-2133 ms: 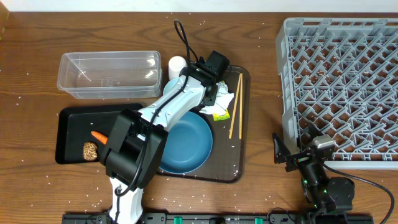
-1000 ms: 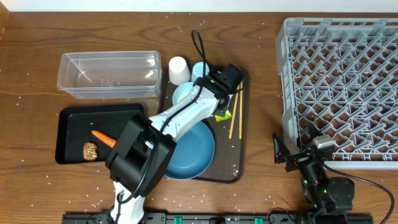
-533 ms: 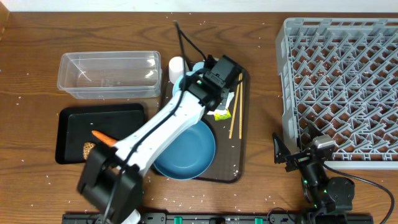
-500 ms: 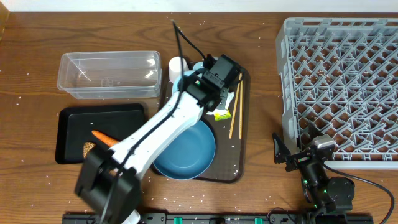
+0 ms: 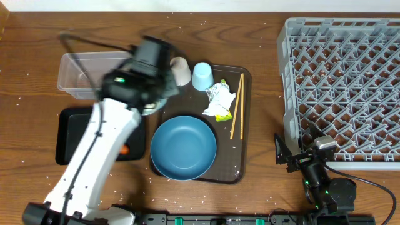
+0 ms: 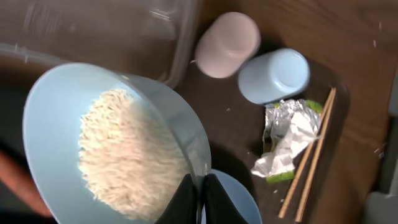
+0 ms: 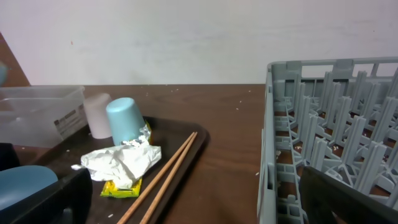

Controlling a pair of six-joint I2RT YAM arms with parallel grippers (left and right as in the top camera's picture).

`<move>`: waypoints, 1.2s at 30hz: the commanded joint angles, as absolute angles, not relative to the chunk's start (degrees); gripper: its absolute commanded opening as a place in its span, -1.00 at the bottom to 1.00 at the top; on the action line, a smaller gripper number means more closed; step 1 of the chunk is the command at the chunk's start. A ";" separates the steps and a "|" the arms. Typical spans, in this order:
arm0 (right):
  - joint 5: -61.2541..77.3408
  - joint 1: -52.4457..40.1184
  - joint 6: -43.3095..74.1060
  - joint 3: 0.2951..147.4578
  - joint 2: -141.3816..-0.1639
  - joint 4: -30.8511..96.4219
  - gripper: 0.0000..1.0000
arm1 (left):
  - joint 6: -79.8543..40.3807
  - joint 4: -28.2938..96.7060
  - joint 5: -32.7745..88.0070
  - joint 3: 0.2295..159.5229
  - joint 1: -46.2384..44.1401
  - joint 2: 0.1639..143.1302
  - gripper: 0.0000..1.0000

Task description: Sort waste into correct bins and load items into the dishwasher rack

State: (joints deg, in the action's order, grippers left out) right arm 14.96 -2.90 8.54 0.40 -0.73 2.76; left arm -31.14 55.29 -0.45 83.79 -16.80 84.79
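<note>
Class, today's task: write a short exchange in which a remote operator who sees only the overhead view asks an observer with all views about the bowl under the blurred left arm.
Operator: The arm blurs my overhead view. What is in the bowl?
Observer: The left wrist view shows the bowl carrying a heap of white rice.
Operator: How is it held?
Observer: The left gripper is shut on the bowl's rim, pinching the edge nearest its camera.
</note>
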 commanded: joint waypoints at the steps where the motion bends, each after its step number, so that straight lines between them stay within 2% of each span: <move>1: 14.81 -3.40 8.08 0.32 -0.49 2.98 0.98 | -32.01 55.55 10.70 81.47 -9.89 83.90 -0.88; 19: 14.81 -3.40 8.08 0.32 -0.49 3.01 0.99 | -26.59 39.07 47.07 59.92 22.09 83.90 -0.89; 29: 14.81 -3.40 8.08 0.32 -0.49 2.98 0.98 | -23.57 38.24 63.94 55.33 37.91 83.94 -0.88; 36: 14.81 -3.40 8.08 0.32 -0.49 2.98 0.99 | -22.50 38.24 71.42 52.99 43.51 83.94 -0.88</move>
State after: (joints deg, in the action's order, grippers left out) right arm 14.96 -2.90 8.54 0.40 -0.73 2.74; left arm -24.21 38.30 65.19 54.00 42.28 84.42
